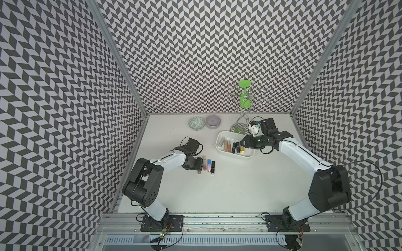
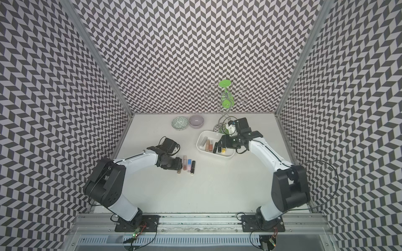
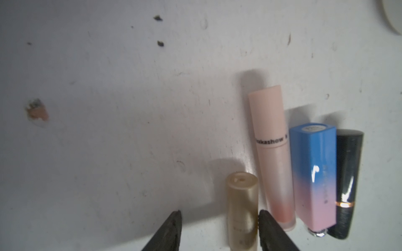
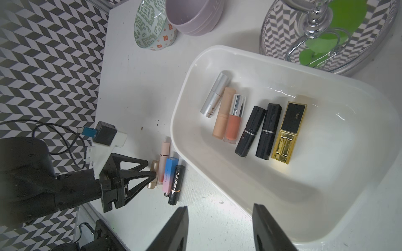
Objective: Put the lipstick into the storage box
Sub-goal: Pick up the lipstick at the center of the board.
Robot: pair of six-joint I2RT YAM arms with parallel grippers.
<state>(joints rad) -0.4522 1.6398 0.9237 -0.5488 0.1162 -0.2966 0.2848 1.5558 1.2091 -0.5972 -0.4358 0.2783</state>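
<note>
Roughly: I count six lipsticks (image 4: 233,118) in storage box (image 4: 187,91), four outside; left claw (image 3: 219,214) spread astride gold lipstick (image 3: 242,202), right claw (image 4: 219,208) spread.

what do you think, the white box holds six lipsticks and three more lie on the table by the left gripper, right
Four lie on the table, not three: the right wrist view shows a gold tube, a pink tube, a blue-pink lipstick and a black lipstick by the left gripper. The storage box does hold six.
</note>
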